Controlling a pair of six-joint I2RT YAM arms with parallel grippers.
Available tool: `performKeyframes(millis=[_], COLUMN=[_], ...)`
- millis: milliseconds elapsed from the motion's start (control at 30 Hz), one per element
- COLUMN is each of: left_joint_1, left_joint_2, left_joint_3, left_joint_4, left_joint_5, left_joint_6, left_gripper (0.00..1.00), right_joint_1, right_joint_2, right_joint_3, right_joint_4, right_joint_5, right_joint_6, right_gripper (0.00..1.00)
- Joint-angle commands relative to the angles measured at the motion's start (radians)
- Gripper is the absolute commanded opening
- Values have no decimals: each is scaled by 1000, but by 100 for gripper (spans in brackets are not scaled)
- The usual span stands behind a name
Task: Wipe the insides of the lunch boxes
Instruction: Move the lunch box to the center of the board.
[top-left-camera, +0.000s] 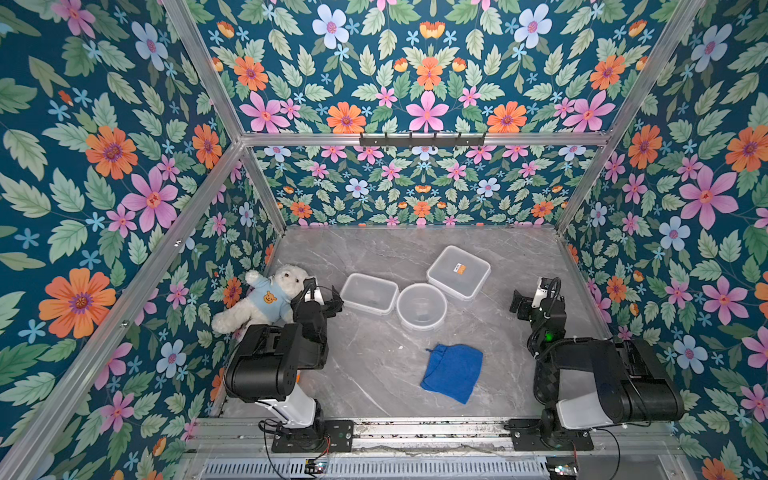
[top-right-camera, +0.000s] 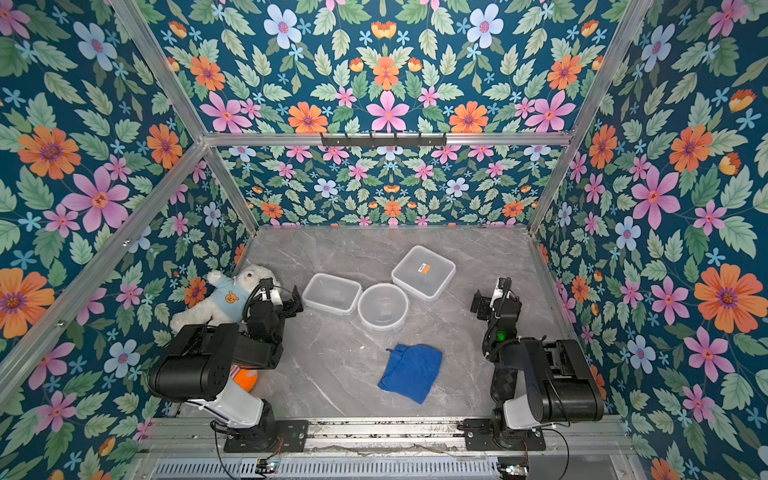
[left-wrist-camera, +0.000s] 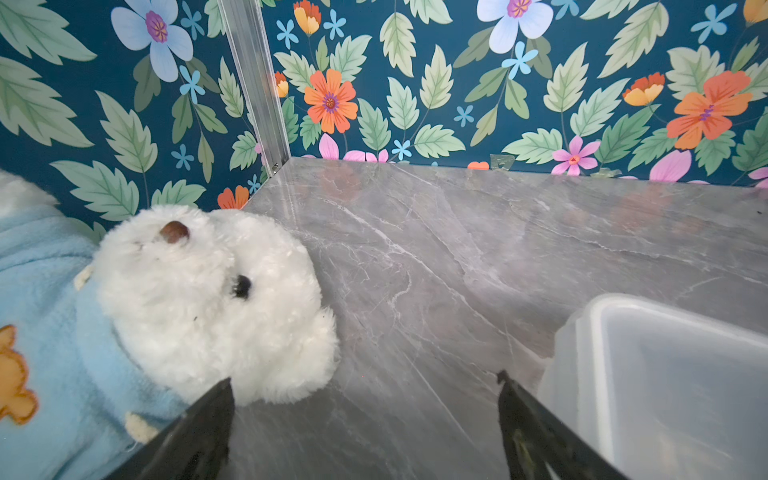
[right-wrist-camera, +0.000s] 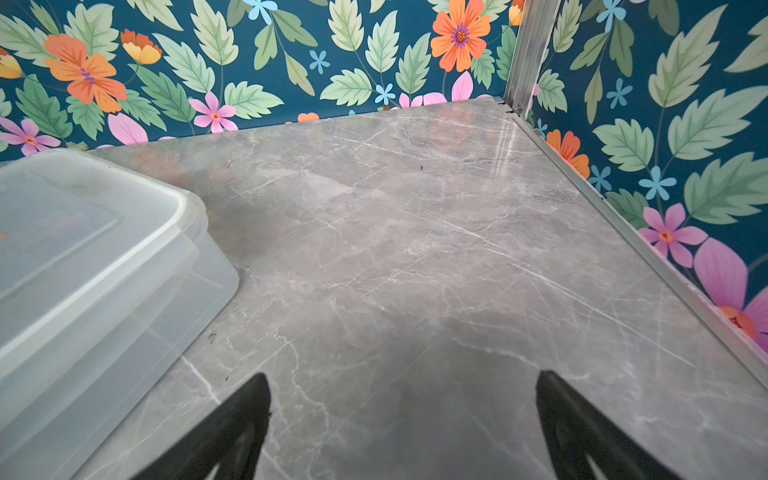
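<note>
Three clear lunch boxes stand mid-table in both top views: a rectangular one (top-left-camera: 370, 293) (top-right-camera: 331, 293), a round one (top-left-camera: 422, 306) (top-right-camera: 383, 306) and a large square one (top-left-camera: 459, 272) (top-right-camera: 423, 272) with an orange label. A blue cloth (top-left-camera: 453, 372) (top-right-camera: 411, 371) lies crumpled nearer the front. My left gripper (top-left-camera: 336, 304) (left-wrist-camera: 365, 380) is open and empty, just left of the rectangular box (left-wrist-camera: 665, 374). My right gripper (top-left-camera: 517, 305) (right-wrist-camera: 405, 376) is open over bare table, right of the square box (right-wrist-camera: 83, 257).
A white teddy bear (top-left-camera: 270, 297) (left-wrist-camera: 208, 299) in a light blue top lies against the left wall, close to my left gripper. An orange ball (top-right-camera: 245, 379) peeks out under the left arm. Floral walls enclose the marble table (top-left-camera: 374, 374); a hook rail (top-left-camera: 422, 140) hangs on the back wall.
</note>
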Motion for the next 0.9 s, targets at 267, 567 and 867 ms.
performKeyframes(millis=[267, 567, 867], left_joint_1=[7, -43, -86], left_joint_2=[-1, -222, -226], left_joint_3=[-2, 92, 592], left_joint_4=[17, -311, -1290], left_joint_5=[12, -212, -687], left_joint_6=[2, -32, -532], left_gripper=[99, 99, 99], right_joint_1=[1, 80, 143], right_joint_2=[1, -231, -534], right_joint_3=[1, 64, 221], right_joint_4=[33, -289, -847], right_joint_5=[-3, 170, 222], right_joint_6=[-1, -21, 210], right_gripper=[99, 99, 99])
